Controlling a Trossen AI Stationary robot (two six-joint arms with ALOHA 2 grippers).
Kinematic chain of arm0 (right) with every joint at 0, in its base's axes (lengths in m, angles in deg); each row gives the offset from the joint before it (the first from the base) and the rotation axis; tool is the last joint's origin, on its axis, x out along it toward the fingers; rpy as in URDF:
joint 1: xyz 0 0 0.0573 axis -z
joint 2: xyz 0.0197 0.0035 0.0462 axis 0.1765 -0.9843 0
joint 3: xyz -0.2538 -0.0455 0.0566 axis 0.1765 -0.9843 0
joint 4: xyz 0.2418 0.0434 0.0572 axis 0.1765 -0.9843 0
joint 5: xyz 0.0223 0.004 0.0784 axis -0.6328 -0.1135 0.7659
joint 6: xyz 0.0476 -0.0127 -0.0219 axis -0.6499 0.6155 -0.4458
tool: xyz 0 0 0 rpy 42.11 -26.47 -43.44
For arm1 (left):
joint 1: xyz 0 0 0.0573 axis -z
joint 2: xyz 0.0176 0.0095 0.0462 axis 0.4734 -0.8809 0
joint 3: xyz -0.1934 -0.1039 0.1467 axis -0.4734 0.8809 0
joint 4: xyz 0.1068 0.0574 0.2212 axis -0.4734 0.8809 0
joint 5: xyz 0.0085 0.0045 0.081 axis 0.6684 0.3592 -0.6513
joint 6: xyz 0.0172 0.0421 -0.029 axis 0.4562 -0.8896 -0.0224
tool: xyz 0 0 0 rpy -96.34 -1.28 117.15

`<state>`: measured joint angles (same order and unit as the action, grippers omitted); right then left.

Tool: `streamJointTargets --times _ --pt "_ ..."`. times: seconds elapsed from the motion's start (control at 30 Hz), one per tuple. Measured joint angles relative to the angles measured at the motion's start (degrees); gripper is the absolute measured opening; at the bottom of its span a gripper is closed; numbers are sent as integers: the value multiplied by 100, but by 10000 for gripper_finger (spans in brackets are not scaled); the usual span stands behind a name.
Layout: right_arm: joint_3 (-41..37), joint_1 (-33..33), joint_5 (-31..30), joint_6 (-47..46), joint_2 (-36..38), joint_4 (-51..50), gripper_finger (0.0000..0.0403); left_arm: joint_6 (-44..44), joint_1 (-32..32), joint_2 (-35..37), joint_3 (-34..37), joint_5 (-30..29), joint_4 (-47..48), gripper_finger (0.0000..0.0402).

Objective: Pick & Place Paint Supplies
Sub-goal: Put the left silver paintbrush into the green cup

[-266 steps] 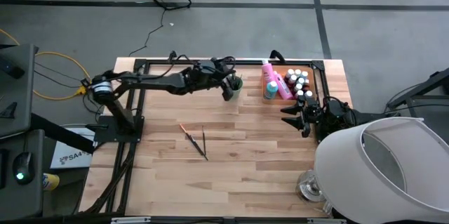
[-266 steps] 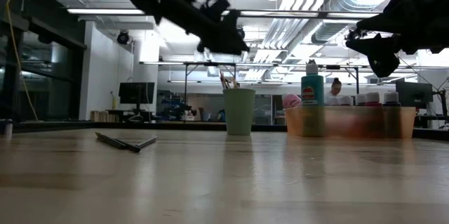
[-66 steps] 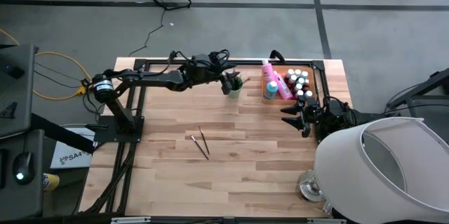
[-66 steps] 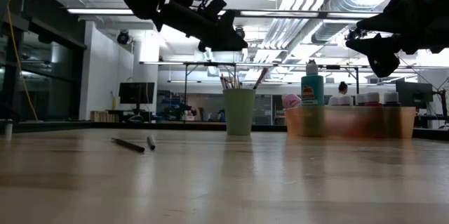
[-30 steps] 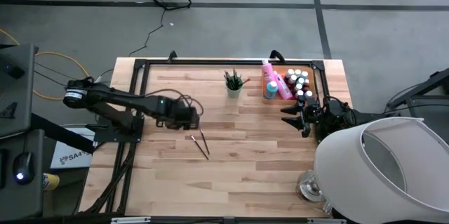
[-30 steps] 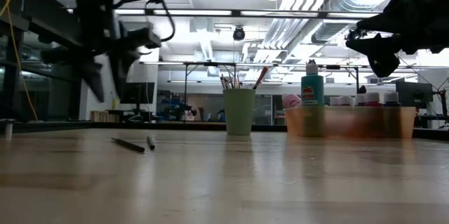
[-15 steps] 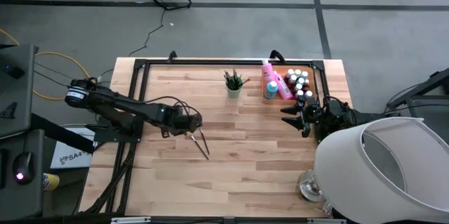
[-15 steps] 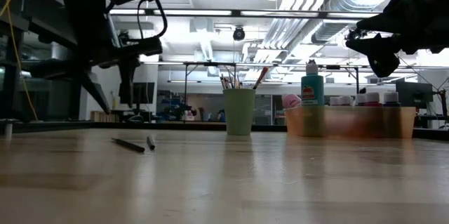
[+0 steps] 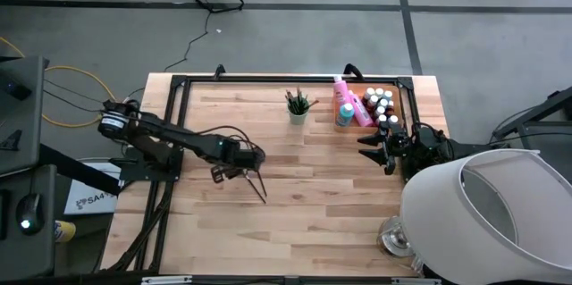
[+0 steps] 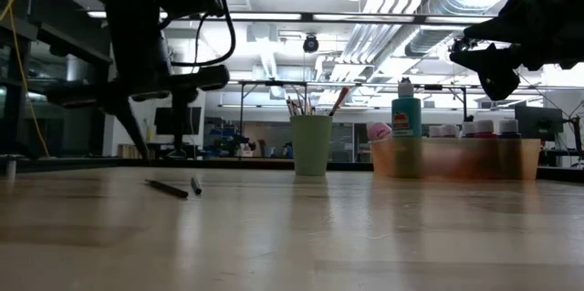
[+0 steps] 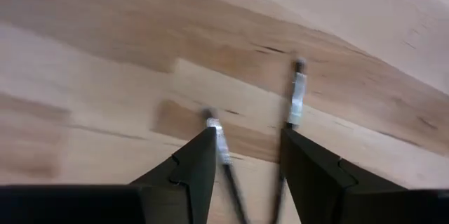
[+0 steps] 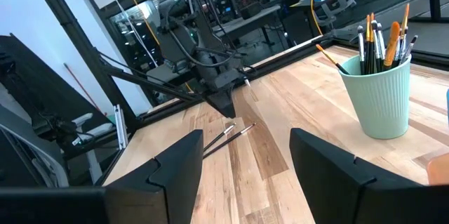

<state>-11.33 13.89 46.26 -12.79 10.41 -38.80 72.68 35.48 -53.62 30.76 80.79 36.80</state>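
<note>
Lowered from the cup, left gripper (image 11: 245, 157) hangs spread over two loose brushes (image 11: 295, 101): light, stiff, roll-prone, best pinched mid-handle.

High view looks straight down; low view looks level across the table (image 10: 365, 236); both share the cup (image 9: 297, 113) at 12 o'clock.

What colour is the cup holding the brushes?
Light green cup, clearest in the right wrist view.
</note>
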Motion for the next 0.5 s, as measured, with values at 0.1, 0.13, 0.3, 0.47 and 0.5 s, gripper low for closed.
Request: streamJointTargets --times 0.1,0.13,0.3,0.47,0.5 --pt "0 1 0 0 0 0 207 217 0 -82 -196 100 437 152" --pt "0 0 0 0 0 0 207 301 0 -102 -239 131 527 152" --pt "0 0 0 0 0 -2 207 737 -9 -107 -274 204 599 152" --pt "0 2 0 0 0 -3 207 1138 -11 -262 -276 289 620 152" --pt "-2 0 0 0 1 -2 207 1173 -13 -320 -274 389 668 152"
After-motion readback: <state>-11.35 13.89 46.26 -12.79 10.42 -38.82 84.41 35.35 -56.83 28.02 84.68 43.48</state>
